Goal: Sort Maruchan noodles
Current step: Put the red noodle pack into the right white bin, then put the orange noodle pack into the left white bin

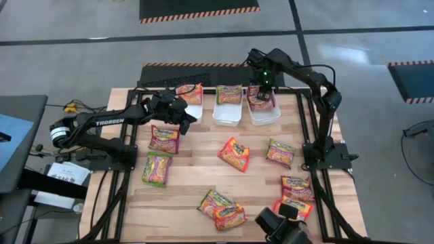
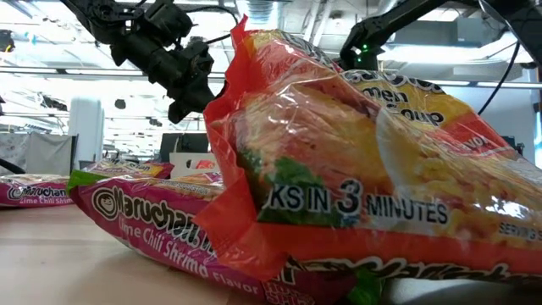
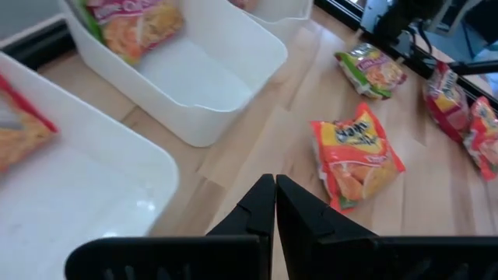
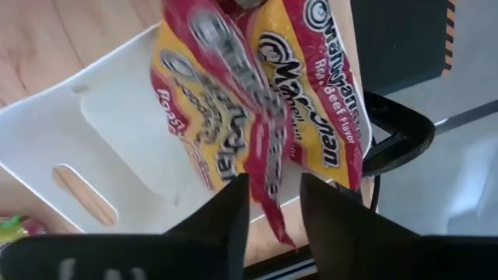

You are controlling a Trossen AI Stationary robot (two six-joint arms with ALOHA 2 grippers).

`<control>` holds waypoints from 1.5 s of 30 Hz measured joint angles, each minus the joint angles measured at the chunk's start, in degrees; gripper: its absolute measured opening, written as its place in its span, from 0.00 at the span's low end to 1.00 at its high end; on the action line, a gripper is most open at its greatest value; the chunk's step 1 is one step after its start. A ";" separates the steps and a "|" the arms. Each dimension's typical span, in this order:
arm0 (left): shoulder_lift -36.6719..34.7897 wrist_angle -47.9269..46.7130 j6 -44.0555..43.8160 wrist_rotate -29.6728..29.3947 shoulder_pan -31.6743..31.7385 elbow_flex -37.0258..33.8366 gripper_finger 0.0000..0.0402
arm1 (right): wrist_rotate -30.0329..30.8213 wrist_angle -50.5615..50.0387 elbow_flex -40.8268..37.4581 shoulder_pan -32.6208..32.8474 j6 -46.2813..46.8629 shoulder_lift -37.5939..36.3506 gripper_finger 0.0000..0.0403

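Jaws of the right gripper (image 4: 272, 206) stood parted over the rightmost white plastic bin (image 1: 264, 112), a red crinkly beef ramen packet (image 4: 257, 101) lengthwise between them. Left gripper (image 3: 275, 206) hovered closed beside an orange packet (image 3: 355, 155) on the wooden table (image 1: 196, 169).

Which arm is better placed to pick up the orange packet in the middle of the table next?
Probably the left. The left gripper hangs empty near the orange packet, jaws shut, while the right gripper is over the right bin among red packets.
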 joint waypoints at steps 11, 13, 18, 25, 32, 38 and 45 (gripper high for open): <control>0.00 0.27 2.19 1.65 6.68 0.00 0.00 | 1.22 -3.41 1.72 0.87 4.38 -1.92 0.55; -0.04 0.25 1.38 3.78 7.61 0.00 0.00 | 1.18 -5.13 3.97 0.87 6.14 -1.92 0.54; -0.79 -0.89 0.57 8.24 9.20 2.05 0.00 | -1.82 -9.59 10.88 1.07 7.52 -1.94 0.52; -1.20 -2.81 0.74 9.23 9.24 9.44 0.00 | -12.46 -10.39 15.89 2.61 9.46 -2.77 0.52; -2.35 -23.02 2.04 12.05 8.20 17.61 0.00 | -21.86 -13.53 14.94 5.31 10.41 -4.94 0.52; -4.91 -25.80 2.26 12.29 4.44 18.38 0.00 | -29.37 -13.45 12.50 9.16 10.00 -7.68 0.52; -7.06 -32.99 2.21 12.04 -0.83 18.38 0.00 | -30.78 -13.41 6.94 15.56 14.82 -11.33 0.52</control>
